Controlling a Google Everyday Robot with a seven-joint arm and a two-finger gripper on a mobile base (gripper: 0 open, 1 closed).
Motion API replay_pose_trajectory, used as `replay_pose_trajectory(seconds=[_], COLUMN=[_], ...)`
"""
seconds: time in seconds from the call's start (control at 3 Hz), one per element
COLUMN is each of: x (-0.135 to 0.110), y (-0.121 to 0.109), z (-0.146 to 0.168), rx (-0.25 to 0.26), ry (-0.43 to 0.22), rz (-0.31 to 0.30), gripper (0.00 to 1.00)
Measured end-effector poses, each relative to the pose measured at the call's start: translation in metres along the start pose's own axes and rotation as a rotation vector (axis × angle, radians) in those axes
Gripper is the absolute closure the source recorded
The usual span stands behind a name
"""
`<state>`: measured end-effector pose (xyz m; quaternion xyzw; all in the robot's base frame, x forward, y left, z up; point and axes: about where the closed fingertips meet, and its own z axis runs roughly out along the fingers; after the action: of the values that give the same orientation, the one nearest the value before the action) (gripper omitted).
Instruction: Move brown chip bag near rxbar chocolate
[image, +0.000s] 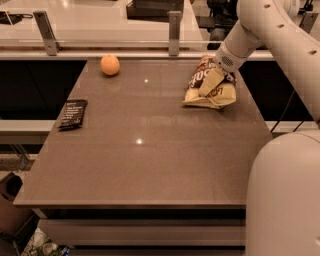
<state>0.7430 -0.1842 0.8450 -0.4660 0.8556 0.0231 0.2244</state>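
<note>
The brown chip bag (210, 86), dark brown and cream-yellow, lies crumpled on the table's far right part. Its top edge is held in my closed gripper (216, 71), which reaches down onto the bag from the upper right on the white arm (260, 25). The rxbar chocolate (73, 113), a small flat black wrapper, lies near the table's left edge, far from the bag.
An orange round fruit (110, 65) sits at the far left of the brown table (150, 165). A counter with metal posts (174, 32) runs behind the table. My white base (285, 200) fills the lower right corner.
</note>
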Motion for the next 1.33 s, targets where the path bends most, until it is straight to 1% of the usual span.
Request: replay_pose_trajectory(seconds=[0.67,1.0,1.33], x=[0.000,-0.007,-0.015], y=[0.000,0.004,0.012], z=[-0.001,-0.060,-0.136], rx=[0.000,0.068,0.166], ry=[0.000,0.035,0.073], rz=[0.000,-0.034,-0.070], gripper=[1.00,1.00,1.00])
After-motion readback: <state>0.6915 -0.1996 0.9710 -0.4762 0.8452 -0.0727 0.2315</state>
